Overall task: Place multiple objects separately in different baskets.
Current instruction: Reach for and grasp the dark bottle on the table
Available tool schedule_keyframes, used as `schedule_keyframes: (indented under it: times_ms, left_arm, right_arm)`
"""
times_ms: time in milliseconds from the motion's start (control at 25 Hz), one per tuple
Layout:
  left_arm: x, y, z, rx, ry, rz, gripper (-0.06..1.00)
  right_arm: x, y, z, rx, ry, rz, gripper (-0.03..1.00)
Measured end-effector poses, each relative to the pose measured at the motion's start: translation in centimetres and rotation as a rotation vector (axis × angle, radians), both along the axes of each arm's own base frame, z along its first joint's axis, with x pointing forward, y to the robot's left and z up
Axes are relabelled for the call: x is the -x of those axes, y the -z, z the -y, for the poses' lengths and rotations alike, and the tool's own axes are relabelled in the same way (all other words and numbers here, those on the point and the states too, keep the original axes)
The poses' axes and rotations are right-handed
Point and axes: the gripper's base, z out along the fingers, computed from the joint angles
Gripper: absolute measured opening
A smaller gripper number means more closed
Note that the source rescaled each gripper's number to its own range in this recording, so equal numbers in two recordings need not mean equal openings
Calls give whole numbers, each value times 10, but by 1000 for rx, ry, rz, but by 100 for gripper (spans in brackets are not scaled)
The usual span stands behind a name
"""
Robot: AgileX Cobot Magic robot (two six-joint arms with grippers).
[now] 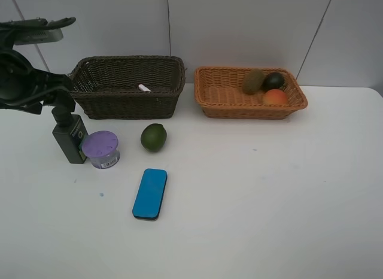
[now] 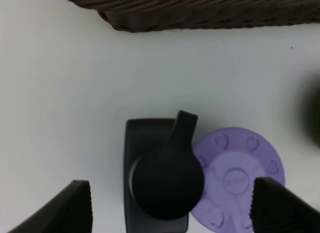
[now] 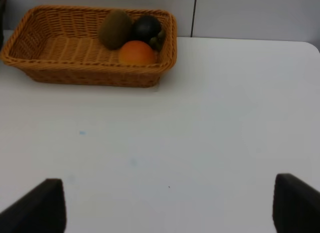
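Observation:
My left gripper (image 1: 58,102) hangs open over the dark green pump bottle (image 1: 70,138). In the left wrist view its fingers (image 2: 70,208) stand well clear on either side of the bottle's pump head (image 2: 167,178). The purple-lidded tub (image 1: 100,148) touches the bottle's right side. A green lime (image 1: 153,137) and a blue eraser (image 1: 149,193) lie on the table. The dark brown basket (image 1: 128,99) holds the white-pink marker (image 1: 144,87). The light orange basket (image 1: 227,96) holds the kiwi (image 1: 254,81), mangosteen (image 1: 273,81) and peach (image 1: 275,97). My right gripper (image 3: 167,208) is open and empty above bare table.
The white table (image 1: 269,189) runs out to the right and the front. A pale panelled wall (image 1: 239,27) rises just behind both baskets. The left arm's dark body (image 1: 24,75) stands at the far left edge.

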Motion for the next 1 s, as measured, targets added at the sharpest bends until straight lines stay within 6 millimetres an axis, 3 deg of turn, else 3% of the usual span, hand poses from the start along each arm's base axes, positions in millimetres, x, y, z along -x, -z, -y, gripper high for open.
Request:
schedule_keyframes:
  times_ms: [680, 1000]
  left_arm:
    - [-20, -5, 3, 14, -31, -195, 81]
    - [-26, 16, 3, 2, -29, -274, 81]
  right_arm:
    - [0, 0, 0, 0, 0, 0, 100]
    - [0, 0, 0, 0, 0, 0, 100]
